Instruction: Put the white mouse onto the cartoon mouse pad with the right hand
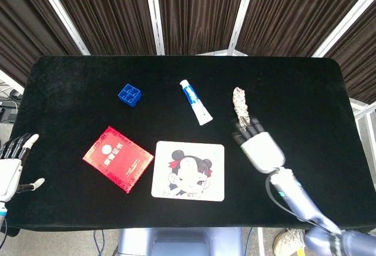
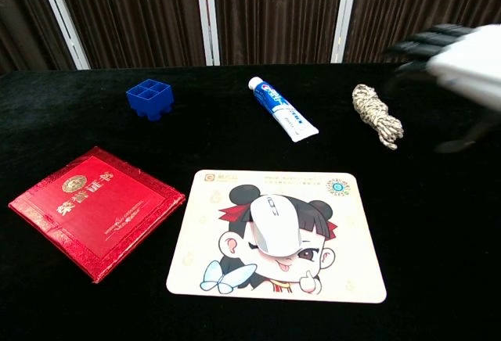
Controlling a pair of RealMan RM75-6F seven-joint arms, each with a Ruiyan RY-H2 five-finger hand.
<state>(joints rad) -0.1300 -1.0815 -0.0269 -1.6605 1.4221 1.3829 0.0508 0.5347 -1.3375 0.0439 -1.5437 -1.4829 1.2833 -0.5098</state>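
The white mouse [image 2: 275,224] lies on the cartoon mouse pad [image 2: 344,271], over the printed face, with nothing touching it; it also shows as the white mouse [image 1: 191,166] on the mouse pad [image 1: 214,150] in the head view. My right hand [image 1: 258,146] hovers to the right of the pad, raised, fingers spread and empty; its dark fingers [image 2: 429,42] and part of the white hand show at the top right edge of the chest view. My left hand [image 1: 12,165] rests off the table's left edge, fingers apart, holding nothing.
A red booklet [image 2: 90,206] lies left of the pad. Further back are a blue block [image 2: 149,98], a toothpaste tube [image 2: 283,109] and a coiled rope [image 2: 376,114], which sits just beyond my right hand's fingers.
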